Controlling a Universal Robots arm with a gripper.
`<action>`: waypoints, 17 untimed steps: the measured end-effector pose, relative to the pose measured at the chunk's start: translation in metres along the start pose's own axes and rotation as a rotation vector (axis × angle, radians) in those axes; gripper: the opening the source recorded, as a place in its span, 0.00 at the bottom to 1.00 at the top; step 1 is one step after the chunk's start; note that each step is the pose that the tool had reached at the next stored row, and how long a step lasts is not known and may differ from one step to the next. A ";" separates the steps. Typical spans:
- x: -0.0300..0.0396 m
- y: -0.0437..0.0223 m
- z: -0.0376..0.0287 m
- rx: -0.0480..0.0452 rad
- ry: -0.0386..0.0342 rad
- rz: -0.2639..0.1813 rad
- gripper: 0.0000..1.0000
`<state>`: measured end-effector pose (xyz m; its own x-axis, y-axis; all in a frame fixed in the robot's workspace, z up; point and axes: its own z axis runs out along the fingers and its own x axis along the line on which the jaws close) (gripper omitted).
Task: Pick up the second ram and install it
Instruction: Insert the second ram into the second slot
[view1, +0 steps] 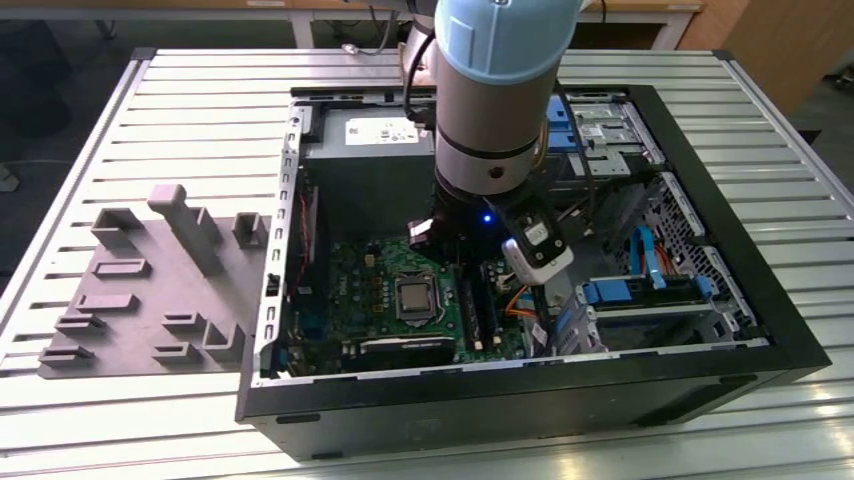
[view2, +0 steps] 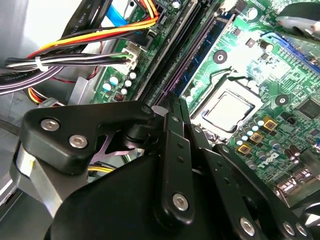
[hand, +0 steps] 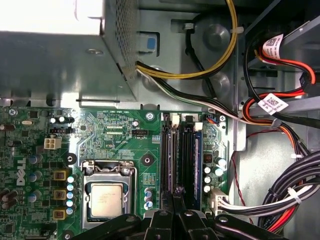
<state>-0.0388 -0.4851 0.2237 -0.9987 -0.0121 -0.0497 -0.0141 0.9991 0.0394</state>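
The second ram (view2: 182, 62) is a long, thin dark stick standing on edge in the bank of black motherboard slots (hand: 187, 160) next to the processor. In the first wrist view the second ram (hand: 178, 160) runs straight away from my fingertips. My gripper (view2: 170, 102) is low inside the computer case, its black fingers (hand: 172, 215) drawn together over the stick's top edge at about mid-length. In the exterior view the arm (view1: 494, 120) reaches down into the case and hides the fingers and part of the stick.
The open computer case (view1: 534, 390) lies on a slatted metal table. A grey holder tray (view1: 147, 290) sits on the exterior view's left. The processor (hand: 106, 200) lies beside the slots, and bundled cables (hand: 280, 200) crowd the other side. A power supply box (hand: 60, 50) stands beyond.
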 end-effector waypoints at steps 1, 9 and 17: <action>0.0000 0.0000 0.0000 -0.0004 -0.0001 0.000 0.11; 0.0000 0.0000 -0.0003 -0.0045 -0.0009 0.020 0.11; -0.0002 -0.0001 -0.0026 -0.0044 -0.0010 0.024 0.11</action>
<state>-0.0388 -0.4853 0.2263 -0.9987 0.0121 -0.0497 0.0099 0.9989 0.0450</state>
